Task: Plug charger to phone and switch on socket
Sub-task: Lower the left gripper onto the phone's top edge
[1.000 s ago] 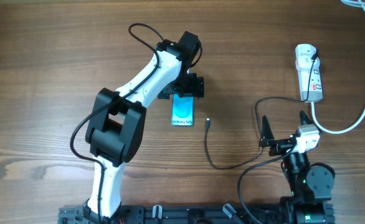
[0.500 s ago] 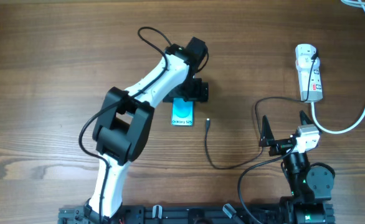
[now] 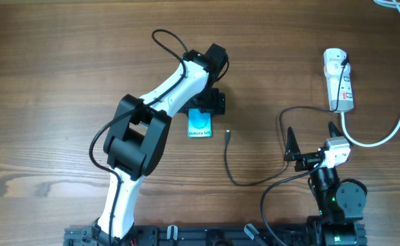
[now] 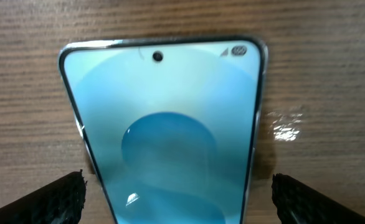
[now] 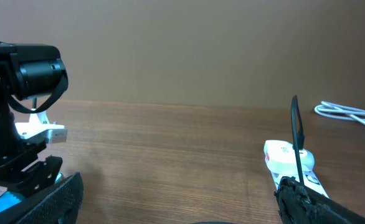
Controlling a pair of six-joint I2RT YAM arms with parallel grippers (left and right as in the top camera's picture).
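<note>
While the left gripper (image 4: 179,190) straddles the cyan-screened rectangular smartphone (image 4: 164,118) with fingers spread, an off-centre squeeze could twist it from the thin black charger cable (image 3: 227,135); the right gripper (image 3: 312,141) gapes too

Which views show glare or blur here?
Left wrist: phone fairly clear, a small glare patch on the table beside it, left fingertips dark and soft. Right wrist: right fingertips blurred, socket clearer. Overhead: even light, sharp.

We see the phone (image 4: 170,137) lying flat on the wooden table (image 4: 319,56), the left gripper (image 4: 180,200) spread wide, one fingertip at each side.
</note>
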